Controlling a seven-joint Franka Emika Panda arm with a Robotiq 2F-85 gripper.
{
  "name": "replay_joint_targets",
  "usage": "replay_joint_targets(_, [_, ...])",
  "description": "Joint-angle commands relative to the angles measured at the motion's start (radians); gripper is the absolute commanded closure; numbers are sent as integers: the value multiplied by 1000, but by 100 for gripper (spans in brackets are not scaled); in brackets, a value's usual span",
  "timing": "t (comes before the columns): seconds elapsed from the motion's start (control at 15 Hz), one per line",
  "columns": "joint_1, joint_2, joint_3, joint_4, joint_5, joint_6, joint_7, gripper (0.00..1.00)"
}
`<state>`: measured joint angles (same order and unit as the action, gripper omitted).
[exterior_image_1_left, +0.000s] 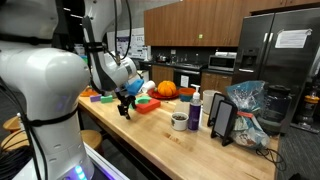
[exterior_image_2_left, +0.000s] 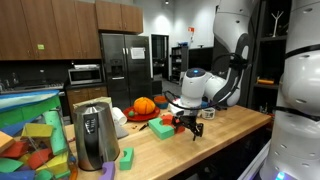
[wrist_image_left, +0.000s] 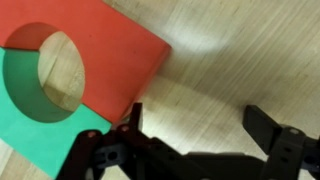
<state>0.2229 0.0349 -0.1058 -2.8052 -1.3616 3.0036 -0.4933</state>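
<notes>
My gripper (wrist_image_left: 198, 125) is open and empty, its two black fingers spread over bare wood. It hangs just above the wooden counter (wrist_image_left: 240, 60). At its left finger lies a flat red block (wrist_image_left: 110, 55) with a round hole, stacked against a green block (wrist_image_left: 35, 130) that shares the hole. In both exterior views the gripper (exterior_image_1_left: 126, 103) (exterior_image_2_left: 185, 124) hovers low beside the red and green blocks (exterior_image_1_left: 148, 105) (exterior_image_2_left: 160, 128).
An orange pumpkin-like ball (exterior_image_1_left: 166, 90) (exterior_image_2_left: 144, 105) sits behind the blocks. A white cup (exterior_image_1_left: 179, 121), a purple bottle (exterior_image_1_left: 194, 110) and a black stand (exterior_image_1_left: 222, 119) stand along the counter. A metal kettle (exterior_image_2_left: 92, 135) and coloured blocks (exterior_image_2_left: 30, 140) are at one end.
</notes>
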Motion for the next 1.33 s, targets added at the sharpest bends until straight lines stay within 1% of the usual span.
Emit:
replay_joint_targets(0.0, [34,-24,50,-1,186,-87,-123,0])
replay_joint_targets(0.07, [46,-46,70,0,257,-119,-164,0])
replay_joint_targets(0.27, [75,-57,129,28,482,-150,-316,0])
replay_joint_targets(0.4, [105,-150,166,-21,657,-185,-427,0])
replay_joint_targets(0.47, [129,-121,182,33,737,-215,-469,0])
replay_joint_targets(0.53, [153,-158,192,33,820,-253,-508,0])
replay_joint_targets(0.6, [173,-269,199,-45,911,-285,-564,0])
replay_joint_targets(0.73, [240,-303,196,31,1043,-409,-627,0])
replay_joint_targets(0.8, [206,-388,248,-23,1092,-439,-659,0])
replay_joint_targets(0.87, [229,-434,248,-9,1133,-503,-695,0])
replay_joint_targets(0.93, [252,-489,243,5,1190,-583,-746,0])
replay_joint_targets(1.07, [274,-580,221,24,1256,-710,-832,0])
replay_joint_targets(1.13, [278,-595,206,43,1277,-750,-876,0])
replay_joint_targets(1.27, [265,-599,181,71,1295,-787,-943,0])
